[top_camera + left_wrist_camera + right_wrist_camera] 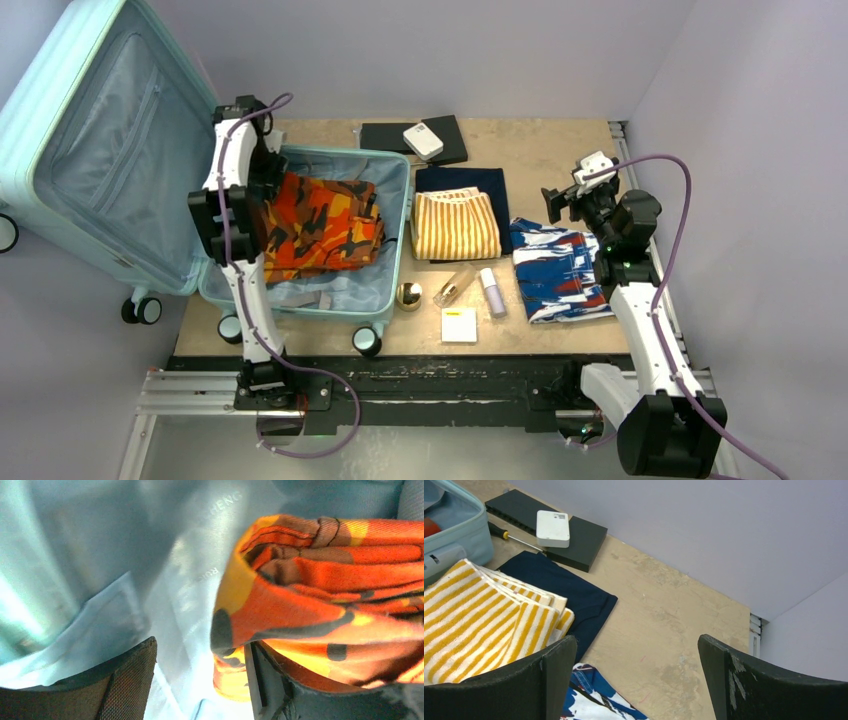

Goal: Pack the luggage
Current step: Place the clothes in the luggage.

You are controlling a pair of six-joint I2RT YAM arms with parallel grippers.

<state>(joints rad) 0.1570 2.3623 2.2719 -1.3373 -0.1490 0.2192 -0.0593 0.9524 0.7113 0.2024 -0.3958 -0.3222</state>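
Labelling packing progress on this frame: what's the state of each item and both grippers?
luggage: open, lid up.
orange camouflage garment: folded, inside the luggage.
striped towel: folded, on the navy cloth.
navy cloth: flat on the table, unpacked.
blue and white garment: folded on the table.
left gripper: open, at the orange camouflage garment's edge.
right gripper: open, empty.

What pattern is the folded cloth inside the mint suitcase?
Orange-red camouflage cloth, black and yellow blotches; top external.

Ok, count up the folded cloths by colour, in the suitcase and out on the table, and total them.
Orange camouflage cloth, in the suitcase: 1
Yellow striped towel: 1
Navy cloth: 1
Blue, white and red cloth: 1
Total: 4
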